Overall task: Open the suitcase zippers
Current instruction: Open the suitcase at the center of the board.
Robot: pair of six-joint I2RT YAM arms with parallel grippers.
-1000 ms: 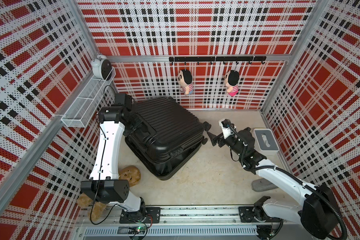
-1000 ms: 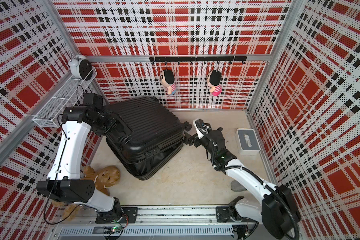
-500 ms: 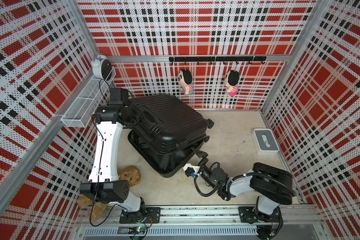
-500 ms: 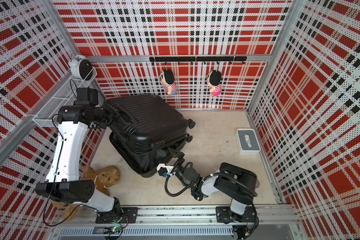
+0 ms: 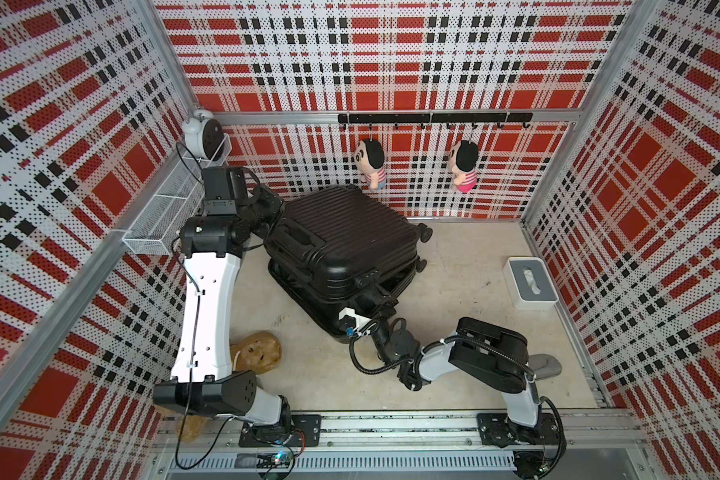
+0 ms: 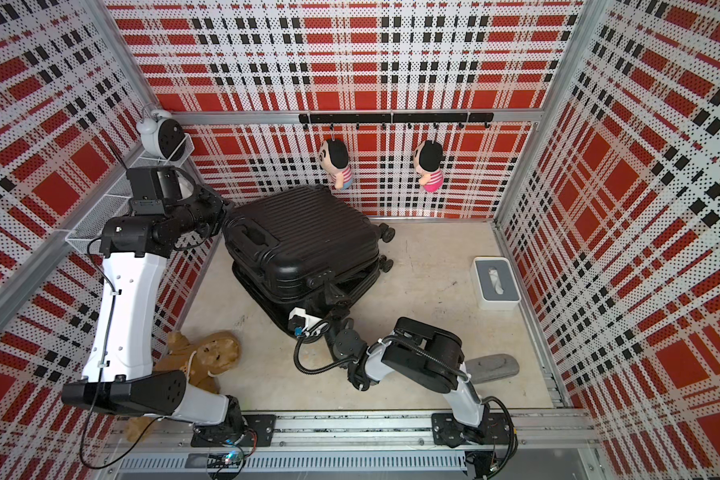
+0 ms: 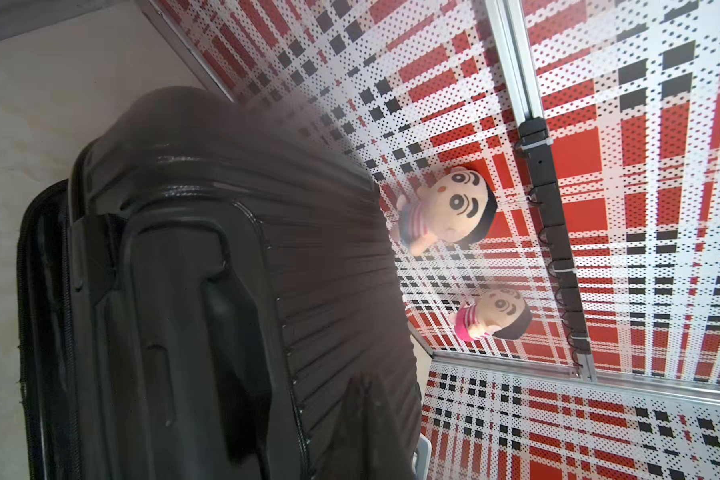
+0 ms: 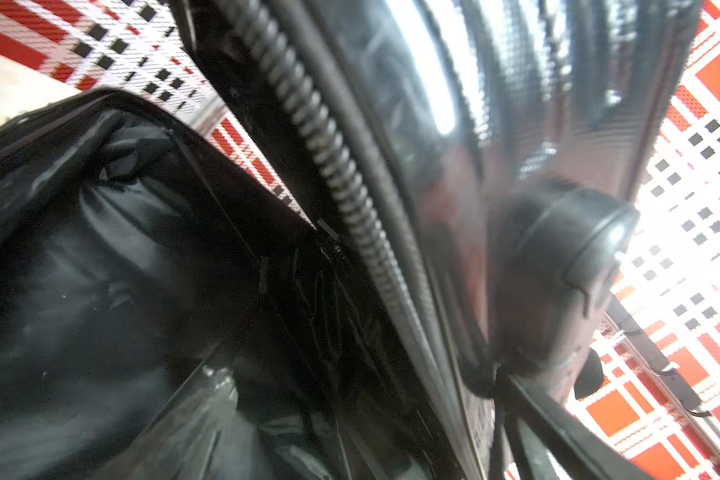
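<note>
The zippers (image 8: 329, 145) are a thin black track of small teeth. The track runs round the black suitcase (image 5: 341, 232), in the seam between its 2 hard halves. The suitcase lies on its side on the floor, 1 half on top of the other. On the near side the track is undone. There the halves gape apart and the dark lining shows inside. The pulls are too small to see.

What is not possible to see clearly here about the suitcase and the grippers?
- The pulls: none seen; the zippers are blurred in the right wrist view and too small in both top views.
- Fingers of the left gripper: black against the black suitcase in both top views, and at the bottom edge of the left wrist view.
- Fingertips of the right gripper: black against black at the open seam in both top views.
</note>
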